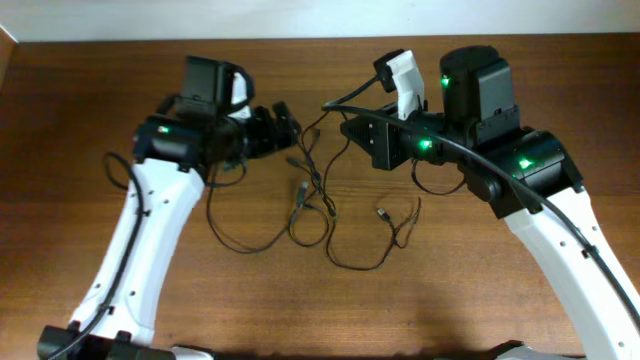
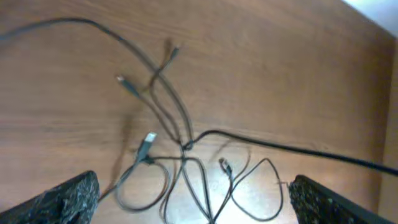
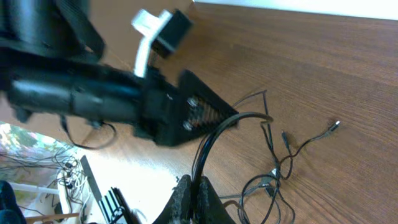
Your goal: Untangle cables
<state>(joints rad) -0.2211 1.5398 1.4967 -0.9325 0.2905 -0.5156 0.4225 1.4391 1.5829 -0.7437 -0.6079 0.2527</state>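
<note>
As right pincer (image 3: 191, 185) clamps 1 cable (image 3: 214, 134), tangle (image 1: 312, 195) on table (image 1: 480, 290)

One tabletop (image 1: 480, 300) holds one tangle of cables (image 1: 310, 195), their number unclear. Two hands show: left hand (image 1: 272, 128), right hand (image 3: 191, 186).

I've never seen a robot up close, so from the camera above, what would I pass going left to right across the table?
The left arm → tangled cables → loose plug → right arm.
</note>
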